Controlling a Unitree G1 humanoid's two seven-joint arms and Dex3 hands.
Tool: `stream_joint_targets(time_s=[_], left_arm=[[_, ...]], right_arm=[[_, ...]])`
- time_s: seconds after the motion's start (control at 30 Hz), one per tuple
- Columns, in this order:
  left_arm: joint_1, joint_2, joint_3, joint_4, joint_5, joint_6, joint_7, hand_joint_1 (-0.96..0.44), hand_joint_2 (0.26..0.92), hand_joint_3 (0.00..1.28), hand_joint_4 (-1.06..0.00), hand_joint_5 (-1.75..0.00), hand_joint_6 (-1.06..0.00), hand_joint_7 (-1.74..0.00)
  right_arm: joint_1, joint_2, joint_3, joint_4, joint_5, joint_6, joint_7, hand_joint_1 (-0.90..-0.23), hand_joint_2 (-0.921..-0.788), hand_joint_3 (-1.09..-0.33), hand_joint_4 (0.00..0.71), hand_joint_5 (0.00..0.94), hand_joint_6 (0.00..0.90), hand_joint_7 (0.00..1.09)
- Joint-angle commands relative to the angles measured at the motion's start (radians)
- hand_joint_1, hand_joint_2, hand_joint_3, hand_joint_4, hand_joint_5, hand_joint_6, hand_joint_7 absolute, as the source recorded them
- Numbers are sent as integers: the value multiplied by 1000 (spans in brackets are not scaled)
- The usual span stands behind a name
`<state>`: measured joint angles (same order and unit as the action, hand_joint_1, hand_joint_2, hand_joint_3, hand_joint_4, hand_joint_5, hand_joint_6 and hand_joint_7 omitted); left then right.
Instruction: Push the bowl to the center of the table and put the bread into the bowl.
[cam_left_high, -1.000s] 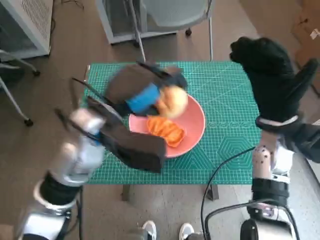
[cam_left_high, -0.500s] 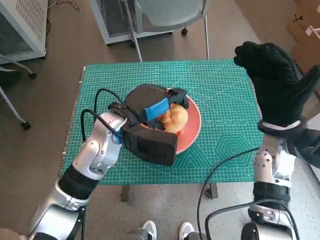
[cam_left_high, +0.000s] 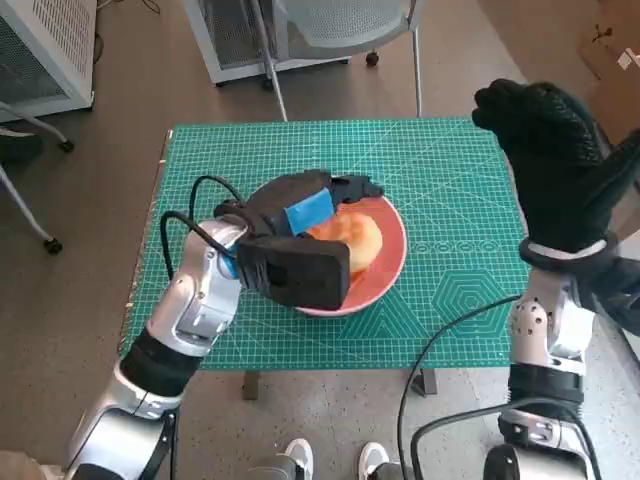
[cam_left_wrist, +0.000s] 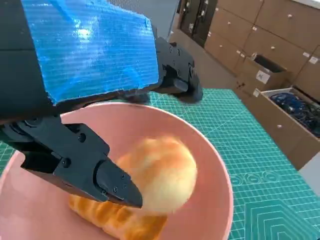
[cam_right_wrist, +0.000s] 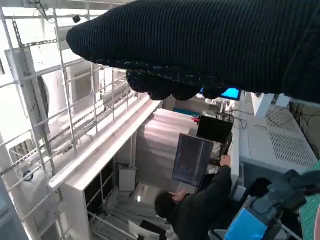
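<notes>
The pink bowl (cam_left_high: 393, 268) stands near the middle of the green mat. Inside it lie a pale round bun (cam_left_high: 360, 242) and an orange-brown pastry (cam_left_high: 322, 231). My left hand (cam_left_high: 305, 205) hovers over the bowl's far left rim with its fingers apart; nothing is gripped. In the left wrist view the bun (cam_left_wrist: 162, 172) is blurred and lies on the pastry (cam_left_wrist: 112, 222) in the bowl (cam_left_wrist: 216, 172), with the black thumb (cam_left_wrist: 87, 167) beside it and the fingers (cam_left_wrist: 175, 75) above. My right hand (cam_left_high: 555, 160) is raised over the table's right edge, spread and empty.
The green cutting mat (cam_left_high: 450, 180) covers the whole small table. A grey chair (cam_left_high: 330, 20) stands behind the far edge and a white cabinet (cam_left_high: 40, 40) at the far left. Cables run along my left forearm (cam_left_high: 195, 300). A person (cam_right_wrist: 192, 212) sits in the room.
The left hand brought the bun down into the bowl and its fingers have come away from it. The bowl sits slightly nearer me. The right hand stays raised.
</notes>
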<state>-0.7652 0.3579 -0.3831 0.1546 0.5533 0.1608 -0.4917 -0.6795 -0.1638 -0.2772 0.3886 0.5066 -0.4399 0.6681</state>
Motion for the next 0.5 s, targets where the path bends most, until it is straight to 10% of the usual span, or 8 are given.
stream_joint_targets(time_s=[0.03,0.5], left_arm=[[3,16,11,-9,3,-14,9,-428,754,33,-1,0,-182,-61],[30,14,243,115,-336,-250,18,-585,811,38,1,1,-148,-35]], right_arm=[[23,-2,2,8,-11,2,-10,-653,-921,-751,292,0,376,0],[9,-5,11,14,-11,18,-11,-654,-921,-748,293,1,380,2]])
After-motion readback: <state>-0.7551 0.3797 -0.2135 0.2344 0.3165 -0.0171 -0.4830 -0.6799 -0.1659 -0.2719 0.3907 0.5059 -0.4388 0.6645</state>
